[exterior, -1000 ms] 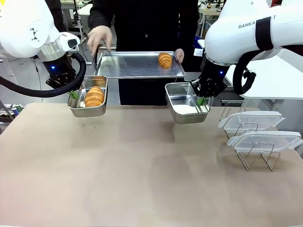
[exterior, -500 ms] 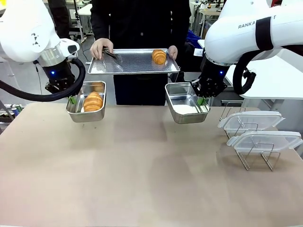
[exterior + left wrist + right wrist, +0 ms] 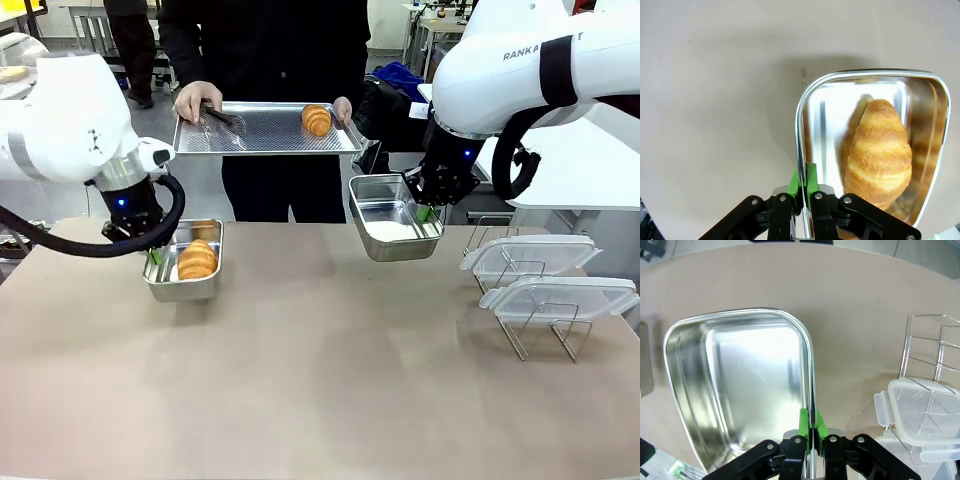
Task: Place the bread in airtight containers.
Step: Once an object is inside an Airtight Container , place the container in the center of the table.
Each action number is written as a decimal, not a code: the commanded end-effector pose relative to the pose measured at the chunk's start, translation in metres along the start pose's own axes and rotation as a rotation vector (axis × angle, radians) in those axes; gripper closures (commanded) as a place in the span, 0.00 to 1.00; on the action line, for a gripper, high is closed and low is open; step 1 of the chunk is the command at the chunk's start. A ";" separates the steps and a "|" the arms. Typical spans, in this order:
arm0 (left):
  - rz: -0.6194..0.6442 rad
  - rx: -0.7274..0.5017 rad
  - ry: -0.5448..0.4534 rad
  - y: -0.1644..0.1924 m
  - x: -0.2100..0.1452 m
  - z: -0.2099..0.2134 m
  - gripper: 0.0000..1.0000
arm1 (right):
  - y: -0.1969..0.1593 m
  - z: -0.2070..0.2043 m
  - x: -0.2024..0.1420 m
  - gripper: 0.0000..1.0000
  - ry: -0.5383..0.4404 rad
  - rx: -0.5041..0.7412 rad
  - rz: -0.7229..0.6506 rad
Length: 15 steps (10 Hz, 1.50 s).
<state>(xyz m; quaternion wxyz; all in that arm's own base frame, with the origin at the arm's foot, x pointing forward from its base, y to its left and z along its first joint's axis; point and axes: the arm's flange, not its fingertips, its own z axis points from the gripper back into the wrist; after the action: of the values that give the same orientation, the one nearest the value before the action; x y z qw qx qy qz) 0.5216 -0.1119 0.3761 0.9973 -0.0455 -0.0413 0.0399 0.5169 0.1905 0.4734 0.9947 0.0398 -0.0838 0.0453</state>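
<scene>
Compared with one second ago, the left arm point(image 3: 70, 120) has come down and a little nearer, so the left container point(image 3: 185, 291) that it carries is now low at the far left of the table point(image 3: 320, 380), where before it hung higher; whether it already touches the surface I cannot tell. The person behind the table has shifted the perforated tray point(image 3: 270, 135) to the left and higher, holding it with both hands, and the tongs point(image 3: 222, 120) lie on it near its left end. The right arm point(image 3: 520, 70) and the right container point(image 3: 395, 238) have not moved; this container is empty and hangs tilted above the far middle of the table. Two translucent lids point(image 3: 530, 255) stand on a wire rack point(image 3: 545, 335) at the right. One roll point(image 3: 198, 260) lies inside the left container, and the second roll point(image 3: 317, 119) lies on the tray, toward its right end. The left gripper point(image 3: 153, 257) has its green pads pressed together on the left rim of its container, pinching the thin wall. The right gripper point(image 3: 428, 212) pinches the right rim of the empty container in the same way.
</scene>
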 end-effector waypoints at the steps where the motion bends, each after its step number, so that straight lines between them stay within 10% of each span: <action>1: -0.015 -0.001 -0.039 -0.004 -0.009 -0.007 0.95 | 0.000 0.006 0.000 1.00 -0.012 0.003 -0.004; 9: -0.118 -0.007 0.003 -0.016 -0.018 -0.052 0.95 | 0.000 0.006 0.000 1.00 -0.012 0.003 -0.004; 10: -0.119 -0.001 -0.006 -0.014 -0.018 -0.051 0.40 | 0.000 0.006 0.000 1.00 -0.012 0.003 -0.004; 11: -0.122 -0.006 -0.018 -0.013 -0.018 -0.046 0.39 | 0.000 0.006 0.000 1.00 -0.012 0.003 -0.004; 12: -0.124 -0.021 -0.041 -0.011 -0.016 -0.034 0.00 | 0.000 0.006 0.000 1.00 -0.012 0.003 -0.004; 15: -0.164 -0.147 -0.104 0.011 0.006 0.024 0.15 | 0.000 0.006 0.000 1.00 -0.012 0.003 -0.004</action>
<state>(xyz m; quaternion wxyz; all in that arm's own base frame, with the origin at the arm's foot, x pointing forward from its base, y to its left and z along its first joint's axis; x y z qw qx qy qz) 0.5224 -0.1186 0.3815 0.9926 -0.0755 -0.0922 -0.0236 0.5168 0.1905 0.4737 0.9946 0.0399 -0.0840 0.0454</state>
